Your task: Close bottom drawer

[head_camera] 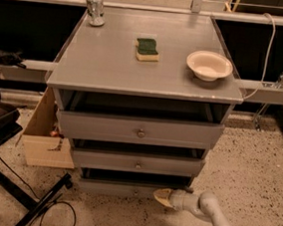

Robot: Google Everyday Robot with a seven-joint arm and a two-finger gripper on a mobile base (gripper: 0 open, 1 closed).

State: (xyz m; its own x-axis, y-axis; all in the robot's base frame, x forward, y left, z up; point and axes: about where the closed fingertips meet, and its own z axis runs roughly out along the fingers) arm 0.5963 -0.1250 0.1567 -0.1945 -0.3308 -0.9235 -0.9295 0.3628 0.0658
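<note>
The bottom drawer (119,188) is the lowest and slimmest grey front of the three on the grey cabinet (145,75). It stands slightly out, with a dark gap above it. Its knob is hard to make out. My gripper (162,197) reaches in from the lower right on a white arm (211,217). Its yellowish tip lies against the right part of the bottom drawer's front, just above the floor.
The middle drawer (137,162) and top drawer (140,130) also stand out a little. On top are a can (95,8), a green-yellow sponge (147,49) and a white bowl (209,65). A cardboard box (46,136) sits at left, a black stand (5,172) and cables on the floor.
</note>
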